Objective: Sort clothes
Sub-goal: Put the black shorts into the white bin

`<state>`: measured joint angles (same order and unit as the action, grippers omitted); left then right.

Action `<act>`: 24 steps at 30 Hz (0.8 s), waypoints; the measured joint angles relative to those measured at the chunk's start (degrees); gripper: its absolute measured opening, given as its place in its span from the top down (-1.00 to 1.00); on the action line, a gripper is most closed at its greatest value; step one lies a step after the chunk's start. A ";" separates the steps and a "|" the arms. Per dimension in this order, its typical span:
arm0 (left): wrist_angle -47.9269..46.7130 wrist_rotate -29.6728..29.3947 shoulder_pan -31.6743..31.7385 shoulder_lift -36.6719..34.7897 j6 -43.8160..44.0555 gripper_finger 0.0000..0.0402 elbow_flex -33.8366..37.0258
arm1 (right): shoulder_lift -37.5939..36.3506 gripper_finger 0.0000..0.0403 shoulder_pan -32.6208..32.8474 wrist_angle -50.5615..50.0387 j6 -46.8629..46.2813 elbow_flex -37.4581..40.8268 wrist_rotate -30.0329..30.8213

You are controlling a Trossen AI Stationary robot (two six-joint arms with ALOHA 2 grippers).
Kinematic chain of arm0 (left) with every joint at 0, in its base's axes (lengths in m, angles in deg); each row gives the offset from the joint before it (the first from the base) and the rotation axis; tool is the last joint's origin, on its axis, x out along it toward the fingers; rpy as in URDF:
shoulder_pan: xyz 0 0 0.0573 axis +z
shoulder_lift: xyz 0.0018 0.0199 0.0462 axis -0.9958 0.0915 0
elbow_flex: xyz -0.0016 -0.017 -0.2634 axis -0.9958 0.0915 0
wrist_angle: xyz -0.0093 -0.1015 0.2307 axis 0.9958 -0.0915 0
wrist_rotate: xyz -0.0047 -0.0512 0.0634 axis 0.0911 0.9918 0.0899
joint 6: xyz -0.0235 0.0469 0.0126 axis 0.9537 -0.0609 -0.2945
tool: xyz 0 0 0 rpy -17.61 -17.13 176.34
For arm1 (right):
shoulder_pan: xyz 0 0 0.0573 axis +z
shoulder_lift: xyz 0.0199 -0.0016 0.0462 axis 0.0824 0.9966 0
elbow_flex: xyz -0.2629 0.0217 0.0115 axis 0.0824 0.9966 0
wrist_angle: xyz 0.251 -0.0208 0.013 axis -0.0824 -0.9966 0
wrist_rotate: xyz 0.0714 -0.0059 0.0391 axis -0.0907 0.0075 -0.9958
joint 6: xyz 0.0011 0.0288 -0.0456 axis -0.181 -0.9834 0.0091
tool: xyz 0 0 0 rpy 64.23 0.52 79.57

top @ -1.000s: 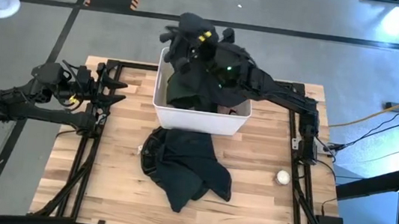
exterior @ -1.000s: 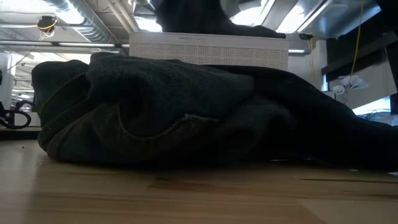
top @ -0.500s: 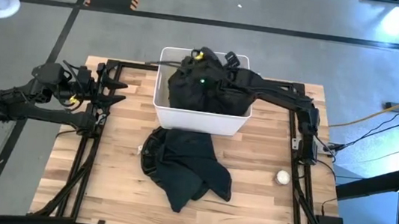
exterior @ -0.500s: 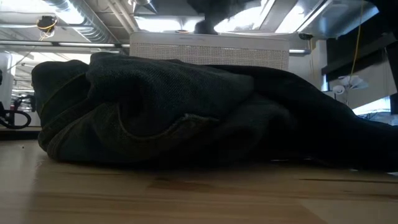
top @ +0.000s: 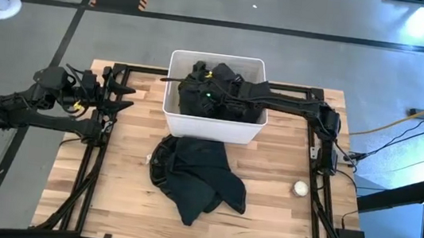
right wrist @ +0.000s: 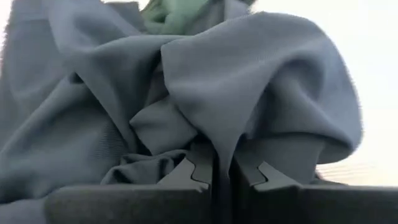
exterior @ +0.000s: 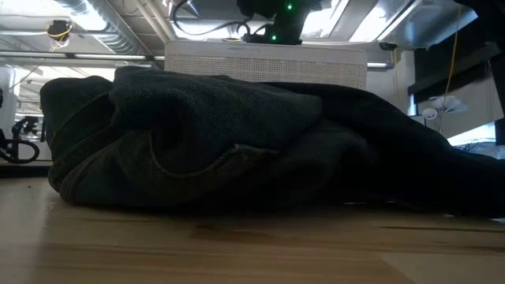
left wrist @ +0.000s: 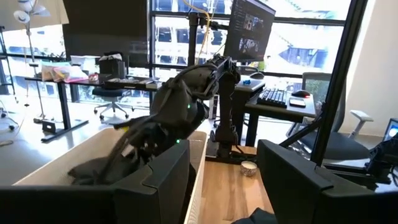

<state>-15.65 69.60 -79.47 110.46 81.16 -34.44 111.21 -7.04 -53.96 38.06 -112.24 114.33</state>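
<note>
The left gripper waits open at the table's left edge; the right gripper, pinching a dark soft garment, has dropped into the white rectangular plastic bin, so release looks near

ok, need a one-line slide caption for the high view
Right gripper pinches a dark garment inside the white bin; left arm waits at the table's left edge.

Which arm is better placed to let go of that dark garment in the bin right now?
The right. The right gripper is down inside the white bin, fingers closed on the dark garment. The left gripper waits at the table's left edge, away from the bin.
</note>
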 joint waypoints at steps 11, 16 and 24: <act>-0.17 -0.01 0.00 -0.01 -0.17 0.09 0.02 | 0.00 0.44 0.11 4.02 -2.81 -0.95 -4.88; -0.46 -0.02 0.00 0.00 0.29 0.09 0.01 | -0.20 0.10 0.44 -1.44 0.16 -9.86 -3.05; -1.48 -0.01 0.00 -0.02 0.59 0.09 0.01 | -0.41 -0.25 3.76 -10.69 0.44 -24.70 -5.31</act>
<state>-17.14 69.59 -79.47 110.44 81.75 -34.43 110.80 -3.28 -64.66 38.50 -136.94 109.02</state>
